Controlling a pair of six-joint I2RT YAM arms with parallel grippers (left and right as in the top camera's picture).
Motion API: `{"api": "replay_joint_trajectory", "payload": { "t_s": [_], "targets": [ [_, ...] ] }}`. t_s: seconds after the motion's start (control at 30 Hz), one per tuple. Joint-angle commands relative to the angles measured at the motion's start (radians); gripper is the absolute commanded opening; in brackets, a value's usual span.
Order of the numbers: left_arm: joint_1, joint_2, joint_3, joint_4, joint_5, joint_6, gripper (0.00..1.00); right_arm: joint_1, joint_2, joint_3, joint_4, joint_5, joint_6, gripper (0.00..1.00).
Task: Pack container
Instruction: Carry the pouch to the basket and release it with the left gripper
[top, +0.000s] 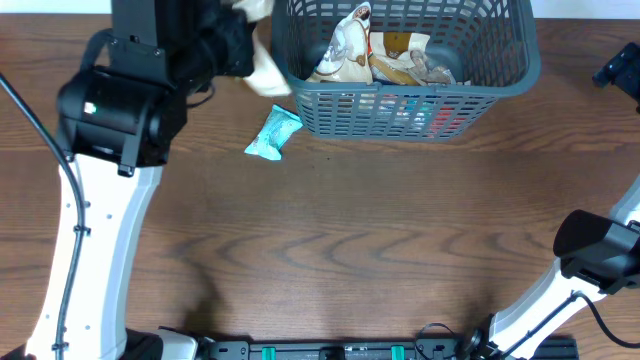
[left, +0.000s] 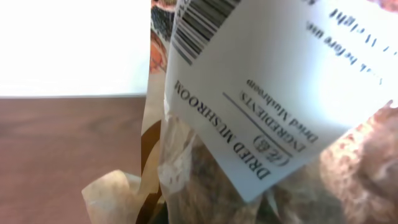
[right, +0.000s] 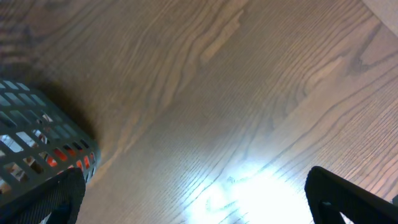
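My left pincer is clenched on the dried mushroom packet just off the left end of the container, whose long axis runs left to right along the far side, so it lies to my right; my right pincer hangs released.

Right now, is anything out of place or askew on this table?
One teal packet lies tilted on the table, outside the basket, by its front left corner, while other packets are already inside. The mushroom bag in the left pincer hangs outside too. Nothing looks spilled or damaged.
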Motion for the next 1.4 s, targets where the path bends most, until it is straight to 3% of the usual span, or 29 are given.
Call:
{"api": "replay_joint_trajectory", "payload": {
  "t_s": [0.0, 0.23, 0.47, 0.67, 0.73, 0.83, 0.9, 1.13, 1.27, 1.37],
  "targets": [
    [-0.061, 0.059, 0.007, 0.069, 0.011, -0.022, 0.06, -0.004, -0.001, -0.002, -0.003, 0.018, -0.011, 0.99],
    [-0.175, 0.199, 0.007, 0.301, 0.010, -0.044, 0.06, -0.004, -0.001, -0.002, -0.003, 0.018, -0.012, 0.99],
    [-0.192, 0.318, 0.006, 0.410, 0.010, -0.043, 0.06, -0.004, -0.001, -0.002, -0.003, 0.018, -0.011, 0.99],
    [-0.191, 0.397, 0.006, 0.415, 0.010, -0.043, 0.17, -0.004, -0.001, -0.002, -0.003, 0.018, -0.011, 0.99],
    [-0.191, 0.411, 0.006, 0.412, 0.010, -0.043, 0.31, -0.004, -0.001, -0.002, -0.003, 0.018, -0.011, 0.99],
    [-0.191, 0.415, 0.006, 0.412, 0.010, -0.043, 0.41, -0.004, -0.001, -0.002, -0.003, 0.018, -0.011, 0.99],
    [-0.191, 0.411, 0.006, 0.417, 0.010, -0.043, 0.57, -0.004, -0.001, -0.002, -0.003, 0.018, -0.011, 0.99],
    [-0.191, 0.358, 0.007, 0.411, 0.010, -0.043, 0.64, -0.004, -0.001, -0.002, -0.003, 0.018, -0.011, 0.99],
    [-0.180, 0.230, 0.006, 0.369, 0.010, -0.043, 0.65, -0.004, -0.001, -0.002, -0.003, 0.018, -0.011, 0.99],
    [-0.156, 0.108, 0.006, 0.242, 0.001, -0.036, 0.77, -0.004, -0.001, -0.002, -0.003, 0.018, -0.011, 0.99]
  ]
}}
